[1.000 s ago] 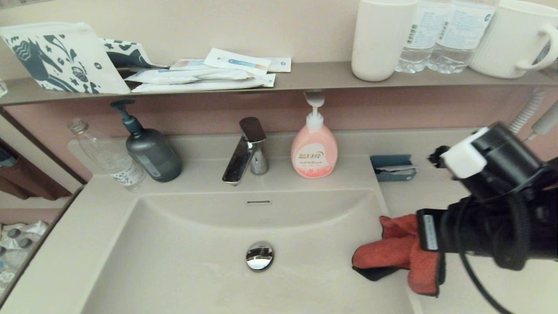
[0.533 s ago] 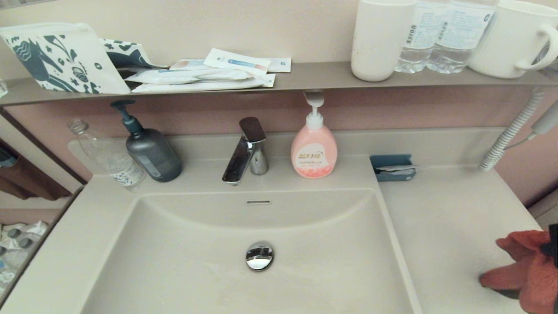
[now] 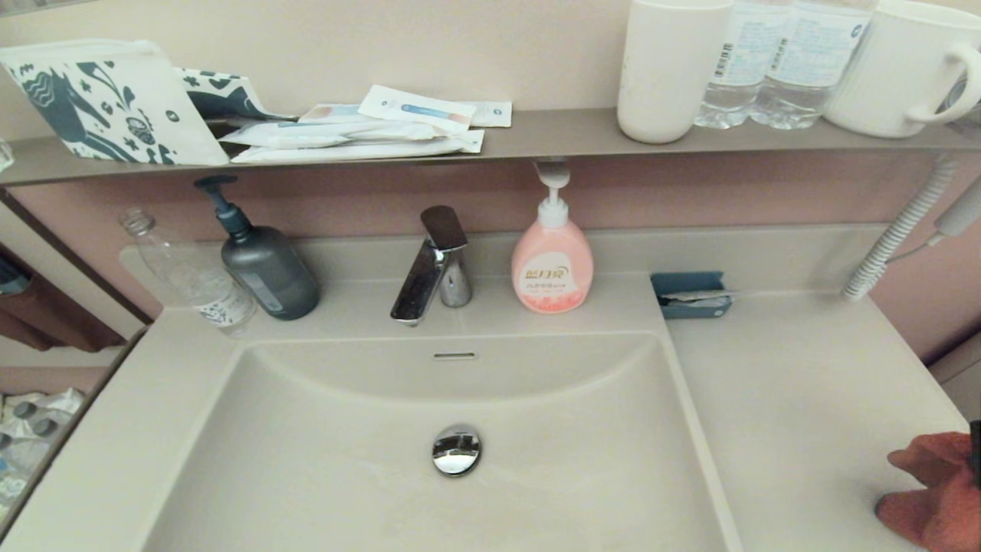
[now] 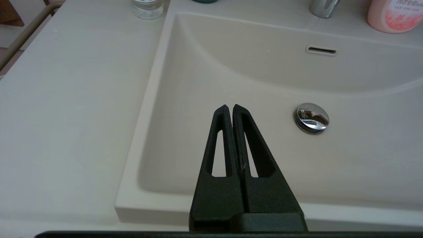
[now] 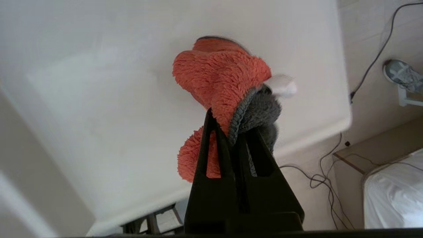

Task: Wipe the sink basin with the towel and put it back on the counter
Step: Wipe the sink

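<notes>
The beige sink basin [image 3: 368, 468] lies bare at the centre, with its chrome drain plug [image 3: 456, 449] and overflow slot [image 3: 454, 356]. The red-orange and grey towel [image 3: 936, 491] shows at the lower right corner, over the counter [image 3: 797, 399]. My right gripper [image 5: 231, 127] is shut on the towel [image 5: 224, 79], which hangs bunched above the counter [image 5: 99, 99] near its front right corner; whether it touches the top I cannot tell. My left gripper [image 4: 230, 107] is shut on nothing, hovering over the basin's [image 4: 264, 82] near left part.
Behind the basin stand the faucet [image 3: 433, 264], a pink soap pump [image 3: 552, 264], a dark pump bottle [image 3: 264, 261], a clear bottle [image 3: 191, 280] and a blue holder [image 3: 690, 295]. The shelf [image 3: 536, 134] above carries cups, bottles, packets and a patterned pouch [image 3: 107, 100].
My right arm has swung right out of the basin's edge, carrying the towel across the counter to its front right corner; the arm has nearly left the head view.
</notes>
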You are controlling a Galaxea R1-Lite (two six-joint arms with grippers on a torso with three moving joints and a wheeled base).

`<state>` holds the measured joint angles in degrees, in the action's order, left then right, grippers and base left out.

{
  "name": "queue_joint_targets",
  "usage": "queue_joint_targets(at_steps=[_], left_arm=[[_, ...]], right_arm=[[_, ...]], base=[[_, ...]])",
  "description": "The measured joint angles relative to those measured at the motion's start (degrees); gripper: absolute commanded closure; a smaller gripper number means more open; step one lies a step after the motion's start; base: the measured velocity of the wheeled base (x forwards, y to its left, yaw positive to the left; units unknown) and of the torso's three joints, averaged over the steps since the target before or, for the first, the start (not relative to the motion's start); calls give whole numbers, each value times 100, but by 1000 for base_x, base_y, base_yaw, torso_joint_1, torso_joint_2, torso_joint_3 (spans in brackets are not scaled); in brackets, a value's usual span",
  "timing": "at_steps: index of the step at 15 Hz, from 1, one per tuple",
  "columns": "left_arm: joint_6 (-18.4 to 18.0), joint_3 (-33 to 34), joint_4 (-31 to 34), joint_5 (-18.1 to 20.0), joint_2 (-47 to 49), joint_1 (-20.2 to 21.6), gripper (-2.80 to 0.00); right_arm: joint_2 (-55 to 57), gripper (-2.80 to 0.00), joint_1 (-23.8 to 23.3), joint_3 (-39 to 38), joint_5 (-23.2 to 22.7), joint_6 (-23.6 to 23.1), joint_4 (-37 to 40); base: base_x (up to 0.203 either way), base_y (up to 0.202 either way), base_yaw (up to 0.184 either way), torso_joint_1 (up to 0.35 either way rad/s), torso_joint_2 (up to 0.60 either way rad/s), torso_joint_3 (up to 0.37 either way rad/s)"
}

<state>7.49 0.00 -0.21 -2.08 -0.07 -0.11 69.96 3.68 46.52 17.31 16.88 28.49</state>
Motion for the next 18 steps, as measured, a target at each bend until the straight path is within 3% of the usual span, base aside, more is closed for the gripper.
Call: queue_joint_targets(at_steps=[5, 10, 13, 16, 18], left_arm=[[1, 0, -1, 2, 0, 0, 0], [1, 0, 0, 2, 0, 0, 0], [1, 0, 0, 2, 0, 0, 0], [1, -2, 0, 0, 0, 0, 0], [1, -2, 0, 0, 0, 0, 0]], right_arm=[[246, 0, 149, -1321, -101, -90, -1260], [647, 0, 163, -2071, -765, -94, -2783], [1304, 0, 150, -2528, -816, -103, -3888], [2060, 0, -2, -2844, -824, -105, -5299], [2328, 0, -330, -2880, -865, -227, -5836]], base=[[0, 0, 0, 0, 0, 0], [0, 0, 0, 0, 0, 0], [0, 0, 0, 0, 0, 0], [0, 0, 0, 0, 0, 0], [0, 0, 0, 0, 0, 0]])
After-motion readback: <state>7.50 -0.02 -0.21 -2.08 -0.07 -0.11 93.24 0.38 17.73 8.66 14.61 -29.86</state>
